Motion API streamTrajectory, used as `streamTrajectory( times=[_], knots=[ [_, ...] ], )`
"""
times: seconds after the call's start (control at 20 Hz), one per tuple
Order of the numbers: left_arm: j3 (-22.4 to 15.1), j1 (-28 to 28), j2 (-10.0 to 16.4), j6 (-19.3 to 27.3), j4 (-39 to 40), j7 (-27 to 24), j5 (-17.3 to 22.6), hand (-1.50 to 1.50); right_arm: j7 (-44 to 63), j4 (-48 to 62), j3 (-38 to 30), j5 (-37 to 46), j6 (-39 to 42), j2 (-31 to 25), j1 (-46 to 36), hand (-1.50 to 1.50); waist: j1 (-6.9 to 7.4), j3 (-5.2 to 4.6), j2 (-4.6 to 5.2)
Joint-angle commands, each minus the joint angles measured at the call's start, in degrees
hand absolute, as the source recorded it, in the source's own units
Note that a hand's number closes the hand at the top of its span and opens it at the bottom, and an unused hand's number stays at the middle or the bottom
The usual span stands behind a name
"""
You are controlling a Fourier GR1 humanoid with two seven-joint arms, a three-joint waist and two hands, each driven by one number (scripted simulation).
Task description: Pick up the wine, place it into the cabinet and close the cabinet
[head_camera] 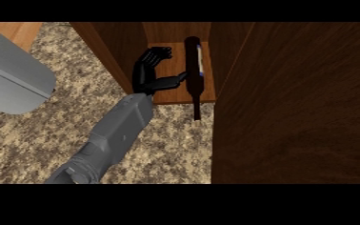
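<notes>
Although the wine bottle (193,71) bears a blue-white label, we cannot read it; left hand (146,74), fingers (158,53) relaxed open, thumb touching bottle, inside the cabinet (172,95).

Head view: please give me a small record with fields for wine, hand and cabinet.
wine bottle: dark, blue label, lying on cabinet shelf, neck past the shelf's front edge
cabinet: wooden, open
left hand: open, left of the bottle, thumb touching it
right hand: not in view
counter: speckled stone
</notes>
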Motion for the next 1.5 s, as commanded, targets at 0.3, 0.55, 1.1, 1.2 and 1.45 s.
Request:
streamTrajectory(
  times=[0.3, 0.55, 1.1, 1.2, 1.45],
  knots=[
    [0.07, 4.47, 2.18, 1.28, -5.76, -4.15, -2.01, -1.50, 0.46, 0.02, 0.60, 0.93, -0.36, 0.38, 0.81, -1.50, 3.15, 0.66, -1.67],
    [-3.70, 9.04, 4.01, 2.92, -15.44, -0.24, -4.39, -1.50, 0.54, -0.57, 0.38, 1.81, -0.44, -0.17, -0.06, -1.50, 4.10, 0.70, -2.02],
    [-15.73, 26.91, 12.35, 11.50, -56.93, 14.66, -10.93, -1.50, 4.44, -2.96, 0.62, 2.31, -3.39, 0.40, -1.68, -1.50, 4.88, 0.72, -2.21],
    [-16.72, 32.42, 15.10, 14.28, -66.23, 15.34, -11.48, -1.50, 2.04, -1.15, -0.75, -0.03, -1.21, -0.14, -0.29, -1.50, 4.99, 0.76, -2.19],
    [-16.55, 38.98, 22.10, 19.29, -83.72, 22.39, -13.74, -1.50, 2.85, -0.13, 0.23, 2.22, -1.55, -0.75, -2.57, -1.50, 3.98, 0.71, -1.79]
  ],
)
